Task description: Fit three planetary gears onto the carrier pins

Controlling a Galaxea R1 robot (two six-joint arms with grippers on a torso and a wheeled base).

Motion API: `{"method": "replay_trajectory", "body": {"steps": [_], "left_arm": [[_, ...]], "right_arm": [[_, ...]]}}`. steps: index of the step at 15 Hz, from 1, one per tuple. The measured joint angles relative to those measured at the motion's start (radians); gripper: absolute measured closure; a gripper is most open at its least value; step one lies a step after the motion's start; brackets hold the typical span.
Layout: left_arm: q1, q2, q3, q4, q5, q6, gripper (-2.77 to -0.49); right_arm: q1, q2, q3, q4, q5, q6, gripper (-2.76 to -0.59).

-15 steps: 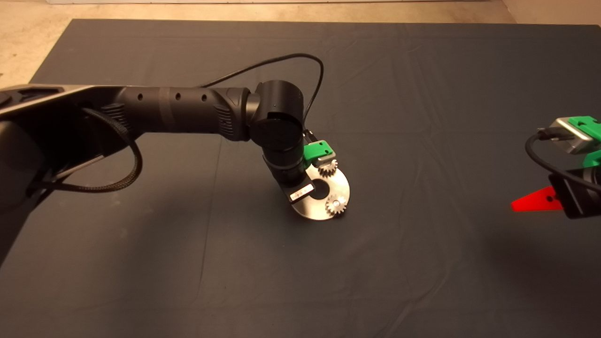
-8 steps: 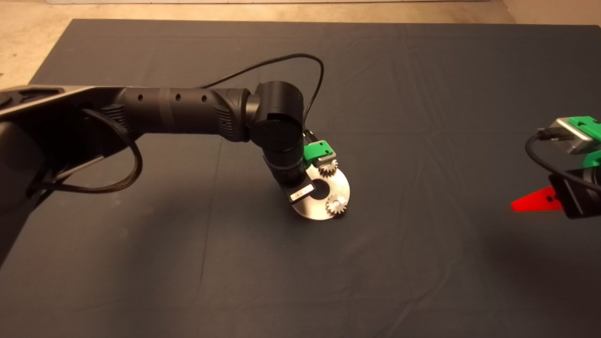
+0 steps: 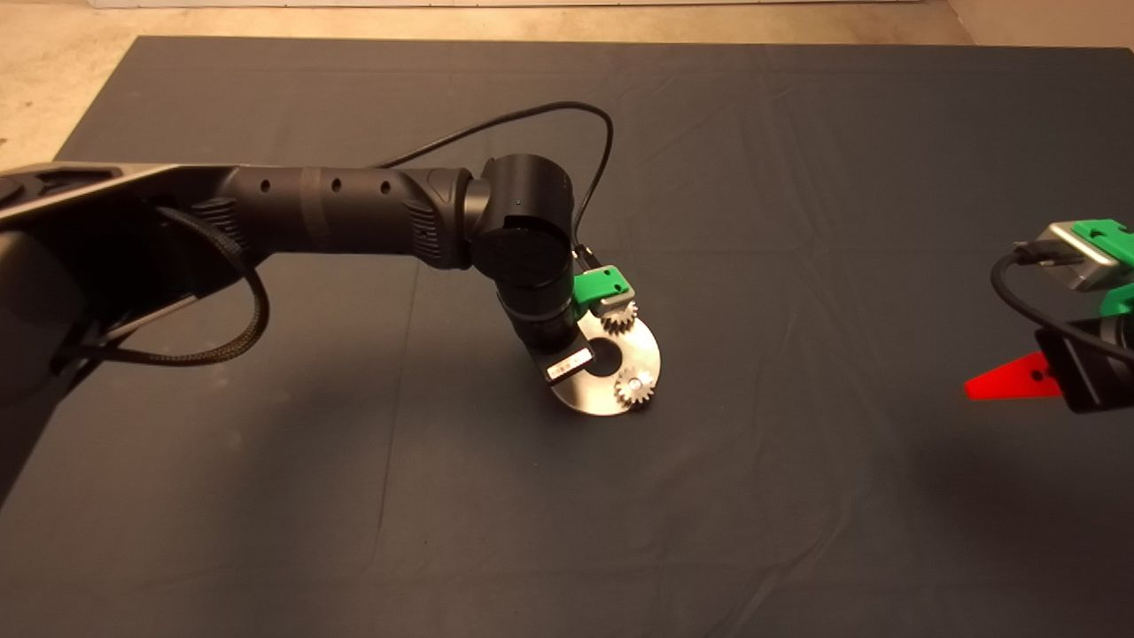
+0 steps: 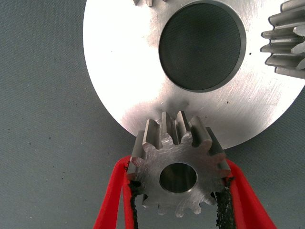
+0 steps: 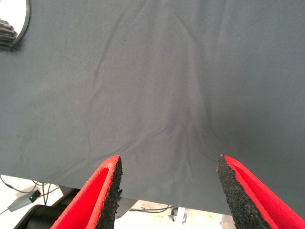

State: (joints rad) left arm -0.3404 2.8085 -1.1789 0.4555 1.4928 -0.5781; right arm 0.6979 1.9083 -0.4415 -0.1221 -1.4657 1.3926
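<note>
A flat silver disc (image 3: 651, 359) with a large centre hole lies mid-mat. Two planetary gears sit on it, one at its far side (image 3: 620, 316) and one at its near right (image 3: 635, 387). The carrier pins are hidden under gears or the arm. My left gripper (image 4: 178, 191) is shut on the third gear (image 4: 177, 162), holding it flat over the disc's (image 4: 128, 71) rim; the arm hides this gear in the head view. A seated gear's teeth (image 4: 286, 43) show beside the hole. My right gripper (image 5: 167, 191) is open and empty, parked at the mat's right edge (image 3: 1010, 385).
The dark mat (image 3: 797, 221) is wrinkled around the disc. The left arm (image 3: 354, 213) reaches across the mat's left half, with a black cable (image 3: 532, 120) looping above the wrist. Bare floor (image 3: 53, 80) lies beyond the mat's far left corner.
</note>
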Motion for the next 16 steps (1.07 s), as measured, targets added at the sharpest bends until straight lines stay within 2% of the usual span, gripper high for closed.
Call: {"method": "replay_trajectory", "body": {"steps": [13, 16], "left_arm": [[0.000, 0.001, -0.017, -0.002, -0.010, 0.028, -0.69], [0.000, 0.001, -0.018, 0.005, -0.014, 0.032, -0.69]], "right_arm": [[0.000, 0.000, 0.000, 0.000, 0.000, 0.000, -1.47], [0.000, 0.000, 0.000, 0.000, 0.018, 0.000, -1.47]]}}
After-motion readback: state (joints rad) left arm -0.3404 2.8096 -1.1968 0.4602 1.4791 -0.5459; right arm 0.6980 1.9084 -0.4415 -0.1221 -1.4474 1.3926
